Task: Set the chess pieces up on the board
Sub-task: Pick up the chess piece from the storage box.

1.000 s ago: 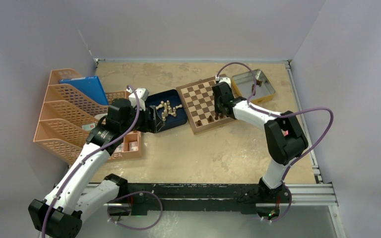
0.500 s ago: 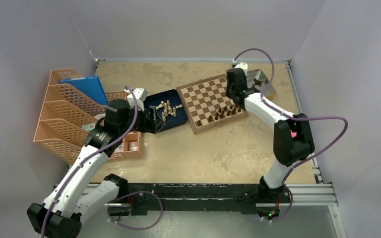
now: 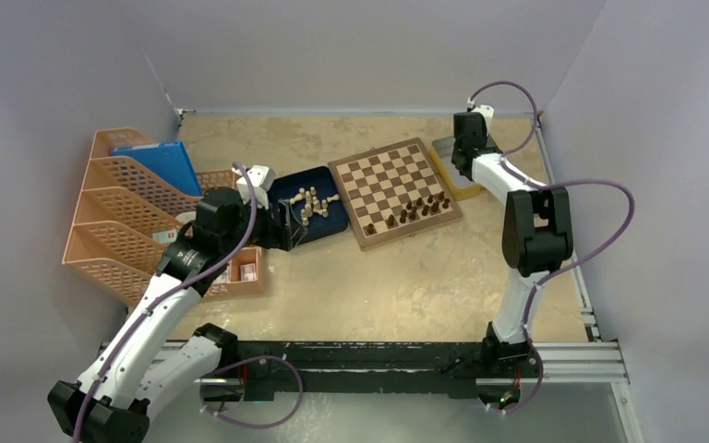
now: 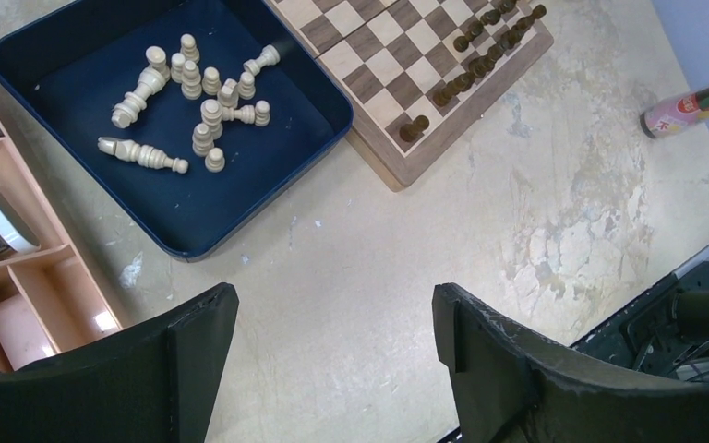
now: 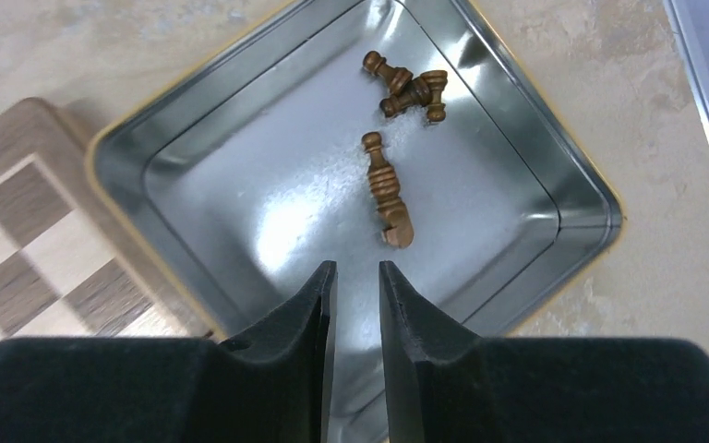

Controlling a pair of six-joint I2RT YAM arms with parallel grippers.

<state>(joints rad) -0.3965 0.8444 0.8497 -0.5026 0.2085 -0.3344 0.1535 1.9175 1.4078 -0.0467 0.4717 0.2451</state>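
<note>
Your right gripper (image 5: 355, 269) has left the board (image 3: 378, 180). A second ago it sat low over the board's lower right edge, among the dark pieces there. Half a second ago it was passing the board's upper right corner. Now it hangs over the silver tin (image 5: 240, 185) at the upper right of the top view. Its jaws are nearly closed, with only a thin slit between them and nothing in it.

Below it in the wrist view, one dark piece (image 5: 386, 192) lies on its side in the middle of the tin. A small cluster of dark pieces (image 5: 408, 88) lies toward the tin's upper corner.

With the arm gone, you can see the row of dark chessmen (image 3: 420, 207) standing along the board's lower right edge. One more dark chessman (image 3: 370, 229) stands near the board's lower corner.

Your left gripper (image 4: 328, 309) has hardly shifted. It hovers over bare table at the lower side of the blue tray (image 4: 185, 247), left of the board. Its jaws have spread over the last second and now stand wide with nothing between them. The cream pieces (image 4: 194, 101) lie scattered in the tray as before.
</note>
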